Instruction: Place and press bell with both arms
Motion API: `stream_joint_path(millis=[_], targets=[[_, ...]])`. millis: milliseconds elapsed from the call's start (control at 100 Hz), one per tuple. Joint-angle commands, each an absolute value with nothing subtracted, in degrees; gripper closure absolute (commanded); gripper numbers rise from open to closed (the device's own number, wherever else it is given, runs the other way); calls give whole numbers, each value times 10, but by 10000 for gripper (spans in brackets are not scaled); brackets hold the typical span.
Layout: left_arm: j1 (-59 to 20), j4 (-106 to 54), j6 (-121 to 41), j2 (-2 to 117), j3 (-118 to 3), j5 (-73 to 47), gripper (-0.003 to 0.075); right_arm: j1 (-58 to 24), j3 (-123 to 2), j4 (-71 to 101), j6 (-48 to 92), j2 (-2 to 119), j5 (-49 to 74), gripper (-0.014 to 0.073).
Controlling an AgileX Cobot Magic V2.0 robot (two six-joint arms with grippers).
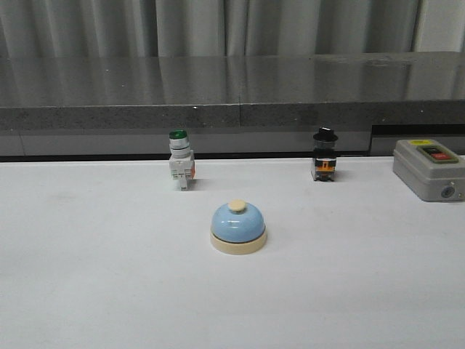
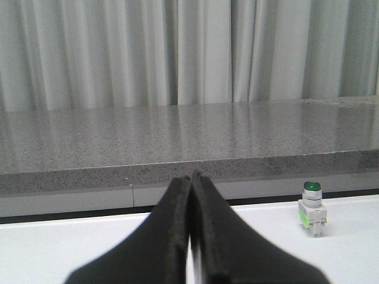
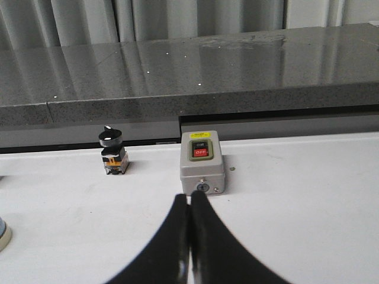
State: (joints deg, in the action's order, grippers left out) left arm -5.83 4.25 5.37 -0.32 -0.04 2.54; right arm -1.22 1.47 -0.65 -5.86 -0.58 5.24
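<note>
Grey curtains and a speckled grey stone ledge (image 1: pixel 232 94) back the white table (image 1: pixel 94 291). Both black claw grippers, left (image 2: pixel 190 177) and right (image 3: pixel 189 198), have fingers pressed together, empty. Out on the table's middle sits the light-blue dome bell (image 1: pixel 238 227), nearer than the green-capped switch (image 1: pixel 181 169), black-capped switch (image 1: pixel 325 154) and grey button box (image 1: pixel 430 169).

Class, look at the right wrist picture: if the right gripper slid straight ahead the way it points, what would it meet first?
Most likely the grey switch box, standing just ahead of the shut right gripper on the white table; its height above the table is unclear.
</note>
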Motion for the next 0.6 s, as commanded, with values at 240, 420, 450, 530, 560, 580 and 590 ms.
stream_joint_path(millis=[240,420,450,530,560,580,590], targets=[[-59,42,59,-19,25,72,741,-11,7,-13,-58,-17,6,654],[-59,42,59,-19,25,72,741,-11,7,-13,-58,-17,-4,654],[-59,42,59,-19,25,72,741,-11,7,-13,-58,-17,-8,654],[-59,42,59,-19,25,72,741,-11,5,-13,-58,-17,-11,654],[-59,42,59,-19,25,72,741,-11,2,-11,-58,-17,-9,654],[-59,42,59,-19,25,72,741,-11,-1,-10,-58,-17,-8,654],[-59,42,59,-19,25,72,741,-11,-2,-10,-58,-16,-7,654]])
